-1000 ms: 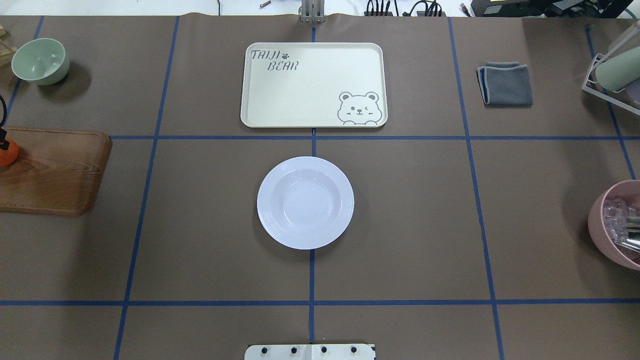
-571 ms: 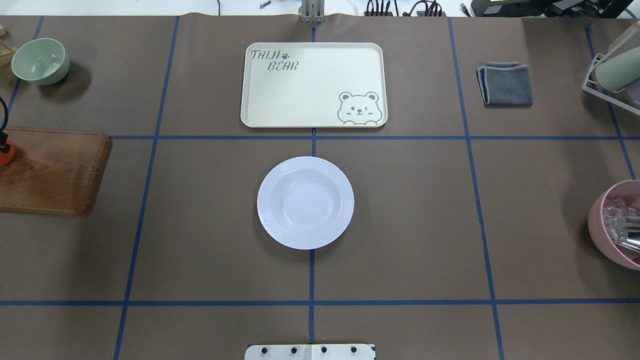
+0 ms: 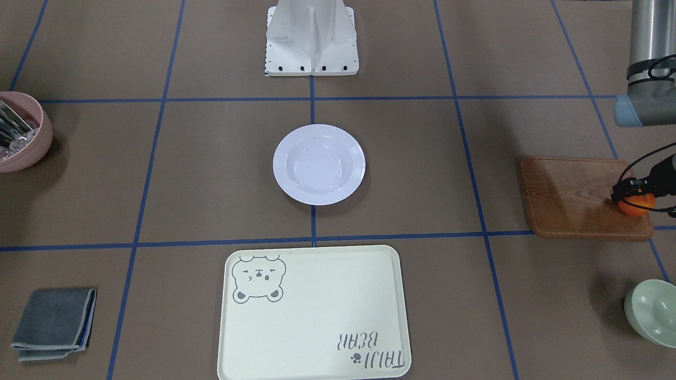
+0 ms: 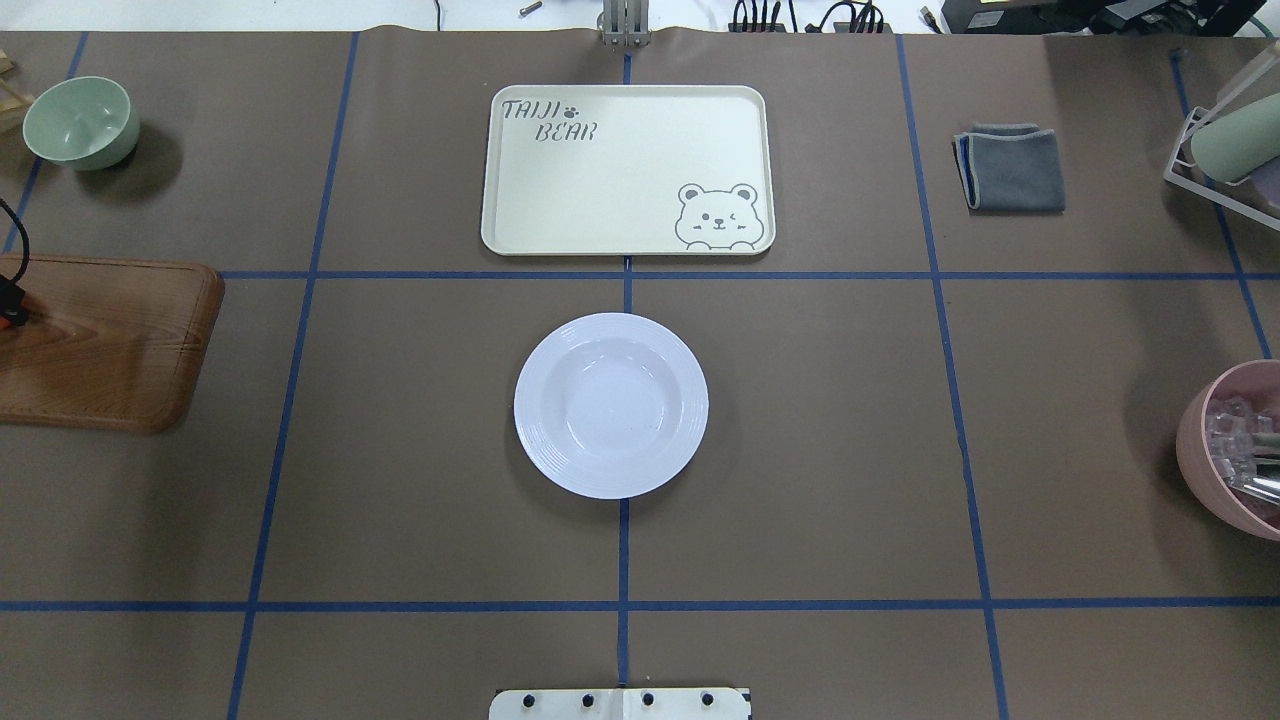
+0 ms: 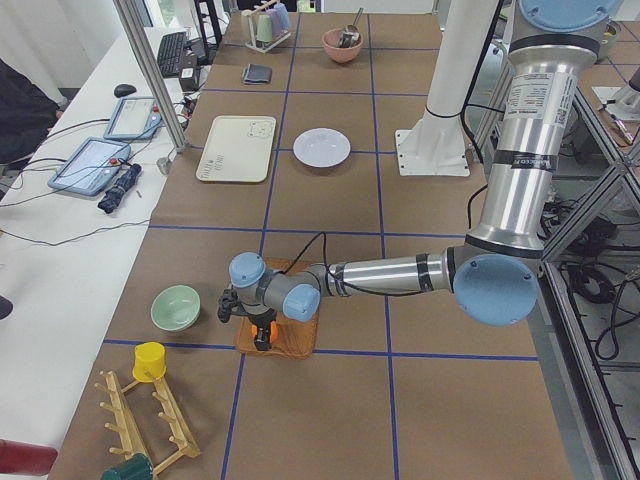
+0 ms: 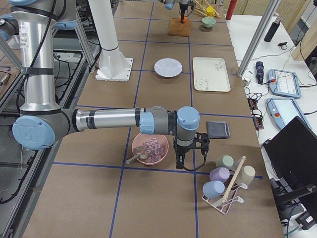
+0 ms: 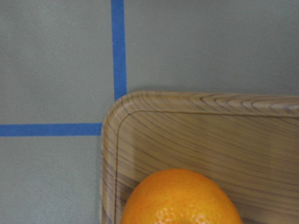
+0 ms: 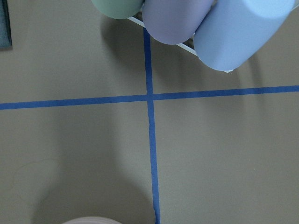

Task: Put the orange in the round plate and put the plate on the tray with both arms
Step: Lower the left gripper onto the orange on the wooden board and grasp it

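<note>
The orange point(image 3: 636, 205) is on the outer end of a brown wooden board point(image 3: 570, 195), and my left gripper point(image 3: 635, 198) is starting to close on it. The left side view shows the orange point(image 5: 262, 330) resting on the board between the black fingers. It fills the bottom of the left wrist view point(image 7: 180, 198). The round plate point(image 4: 611, 405) lies empty at the table's centre. Beyond it lies the tray point(image 4: 625, 170), also empty. My right gripper point(image 6: 187, 157) hangs far right between a pink bowl and a cup rack; it is open.
A pale-green bowl point(image 4: 80, 122) stands back left, beyond the board point(image 4: 100, 345). A folded grey cloth point(image 4: 1010, 168) lies back right. The pink bowl point(image 4: 1235, 450) holds clear pieces and a utensil. The cup rack point(image 6: 225, 181) stands at the right end.
In the overhead view the orange has slid further toward the left edge and the left gripper's tip has come further into view over it, so less of the orange shows. Plate and tray have not moved.
</note>
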